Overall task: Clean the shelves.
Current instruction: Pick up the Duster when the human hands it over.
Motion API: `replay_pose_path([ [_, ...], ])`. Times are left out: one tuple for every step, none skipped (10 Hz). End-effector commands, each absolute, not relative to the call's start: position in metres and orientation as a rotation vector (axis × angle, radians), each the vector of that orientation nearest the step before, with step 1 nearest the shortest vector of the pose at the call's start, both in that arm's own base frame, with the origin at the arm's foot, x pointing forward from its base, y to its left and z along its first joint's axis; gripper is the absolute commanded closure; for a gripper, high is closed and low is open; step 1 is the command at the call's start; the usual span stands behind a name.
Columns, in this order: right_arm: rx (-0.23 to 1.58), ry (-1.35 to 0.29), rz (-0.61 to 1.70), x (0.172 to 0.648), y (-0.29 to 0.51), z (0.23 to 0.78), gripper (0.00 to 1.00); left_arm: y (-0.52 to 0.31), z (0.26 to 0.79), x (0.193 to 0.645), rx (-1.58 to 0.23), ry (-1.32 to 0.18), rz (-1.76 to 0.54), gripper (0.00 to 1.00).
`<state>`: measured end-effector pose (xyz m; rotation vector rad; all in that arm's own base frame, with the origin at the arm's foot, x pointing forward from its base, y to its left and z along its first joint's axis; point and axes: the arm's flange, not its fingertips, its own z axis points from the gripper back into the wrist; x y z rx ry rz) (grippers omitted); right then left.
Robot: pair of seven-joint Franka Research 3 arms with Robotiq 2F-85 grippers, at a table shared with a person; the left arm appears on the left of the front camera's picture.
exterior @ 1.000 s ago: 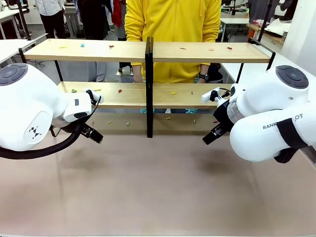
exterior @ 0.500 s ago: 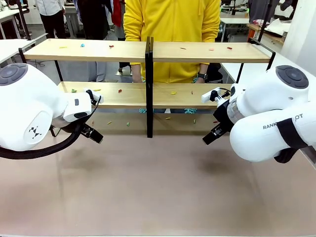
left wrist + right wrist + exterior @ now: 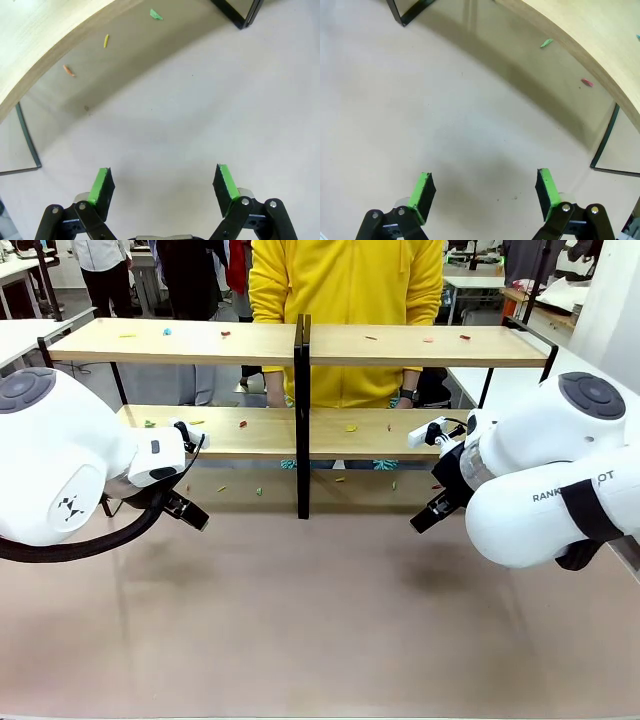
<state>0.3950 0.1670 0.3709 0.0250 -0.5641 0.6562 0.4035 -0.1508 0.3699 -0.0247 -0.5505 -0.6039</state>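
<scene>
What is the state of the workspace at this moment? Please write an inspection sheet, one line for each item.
Surface: pale table, with the rack's shadow at its far part.
Job's things: the shelves stand upright across the far side, two tiers with a black central upright.
Clutter: small coloured scraps lie on the upper and lower boards; more scraps lie on the table under the rack.
Grippers: left gripper open, holding nothing, above the table; right gripper the same.
Cables: a black cable loops under the left arm.
Surroundings: a person in a yellow top stands behind the shelves; other tables farther back.
</scene>
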Motion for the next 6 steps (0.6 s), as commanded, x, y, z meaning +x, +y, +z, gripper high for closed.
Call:
replay_pose_path([
  [0.025,-0.564,0.656,0.395,0.167,0.371,0.00,-0.151,0.370,0.403,-0.025,-0.551,-0.605,0.00],
  [0.025,-0.564,0.656,0.395,0.167,0.371,0.00,-0.151,0.370,0.403,-0.025,-0.551,-0.604,0.00],
  [0.035,-0.599,0.663,0.381,0.158,0.394,0.00,-0.142,0.396,0.385,-0.089,-0.587,-0.686,0.00],
  [0.054,-0.638,0.654,0.365,0.135,0.425,0.00,-0.128,0.425,0.357,-0.153,-0.647,-0.755,0.00],
  [0.089,-0.714,0.643,0.341,0.110,0.462,0.00,-0.102,0.461,0.318,-0.175,-0.719,-0.814,0.00],
  [0.115,-0.748,0.660,0.320,0.090,0.487,0.00,-0.079,0.484,0.279,-0.199,-0.768,-0.886,0.00],
])
